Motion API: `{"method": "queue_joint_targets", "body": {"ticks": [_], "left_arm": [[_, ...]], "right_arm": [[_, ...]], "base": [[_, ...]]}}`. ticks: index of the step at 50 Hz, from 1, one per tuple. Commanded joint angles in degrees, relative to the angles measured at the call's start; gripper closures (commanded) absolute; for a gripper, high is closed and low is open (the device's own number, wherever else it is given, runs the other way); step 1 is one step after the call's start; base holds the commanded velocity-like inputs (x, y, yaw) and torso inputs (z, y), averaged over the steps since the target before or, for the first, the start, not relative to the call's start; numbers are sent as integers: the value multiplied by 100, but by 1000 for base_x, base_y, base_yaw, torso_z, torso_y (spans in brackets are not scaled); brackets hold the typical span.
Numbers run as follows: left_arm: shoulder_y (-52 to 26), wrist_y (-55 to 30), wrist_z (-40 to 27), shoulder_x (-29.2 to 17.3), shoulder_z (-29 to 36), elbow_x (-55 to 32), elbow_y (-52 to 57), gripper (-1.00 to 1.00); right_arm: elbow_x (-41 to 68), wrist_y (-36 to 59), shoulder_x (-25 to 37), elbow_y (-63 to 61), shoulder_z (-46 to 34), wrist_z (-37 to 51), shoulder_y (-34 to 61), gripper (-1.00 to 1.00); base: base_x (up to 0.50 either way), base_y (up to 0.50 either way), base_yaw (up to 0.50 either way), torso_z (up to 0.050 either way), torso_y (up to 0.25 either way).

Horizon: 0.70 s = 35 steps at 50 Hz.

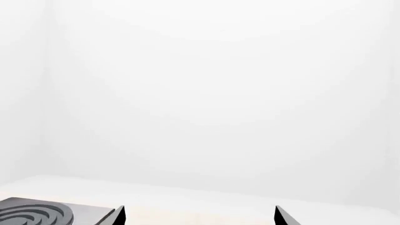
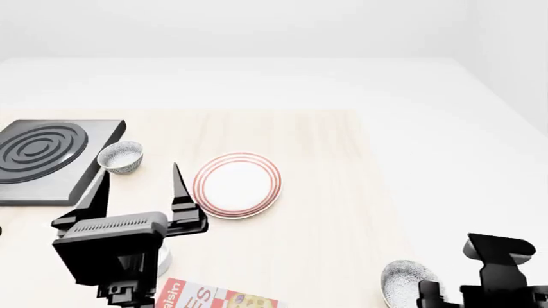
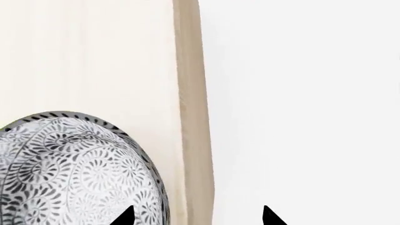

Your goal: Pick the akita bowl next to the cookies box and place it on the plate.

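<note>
An akita bowl (image 2: 404,281), white with grey-black speckling, sits near the table's front right, to the right of the red-and-white cookies box (image 2: 214,298). In the right wrist view this bowl (image 3: 69,173) fills the near corner. My right gripper (image 3: 198,216) is open; one fingertip overlaps the bowl's wall and the other hangs past the table edge (image 3: 194,140). The red-ringed plate (image 2: 237,185) lies at mid table. My left gripper (image 2: 141,176) hovers open and empty left of the plate; its wrist view shows the left gripper (image 1: 200,216) facing a blank wall.
A second speckled bowl (image 2: 120,157) stands beside the black stove burner (image 2: 43,154), whose corner shows as the burner (image 1: 34,215) in the left wrist view. A white object (image 2: 162,258) is mostly hidden under my left arm. My right arm's body (image 2: 496,263) is off the table's right side.
</note>
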Motion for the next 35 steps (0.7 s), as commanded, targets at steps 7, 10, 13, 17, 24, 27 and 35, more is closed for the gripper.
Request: {"method": "queue_joint_targets", "body": {"ticks": [7,10,13,17,24,27,35], "left_arm": [[146,-58,107,53,-110,32,212,-100],[143,-55,99,46,-113,26,205,-100],[147,-53,90,43,-102,28,214,-100],[128,-47,84,46,-75,41,186,-100],[107,-45,71,46,-42,44,169,-100],[92,-55,54,59,-8,64,168,-100],[80,-70,13,72,49,98,189,-100]], "right_arm": [[-1016,-37,-345,22,-627,-961,6,100],[-1022,-48,-316,-59,-636,-921,-8,100],[-960,-56,-296,-83,-577,-800,7,100],[-861,-21,-253,-147,-530,-658,29,100],[-523,103,-121,-291,-383,-324,92,100],[-171,197,-36,-428,-249,-37,175,100],[720,276,278,-766,65,483,528,100]], "base": [[4,0,6,-4,0],[4,0,5,-3,0],[4,0,2,0,0],[0,1,2,-3,0],[2,0,1,-1,0],[0,0,0,0,0],[0,0,0,0,0]]}}
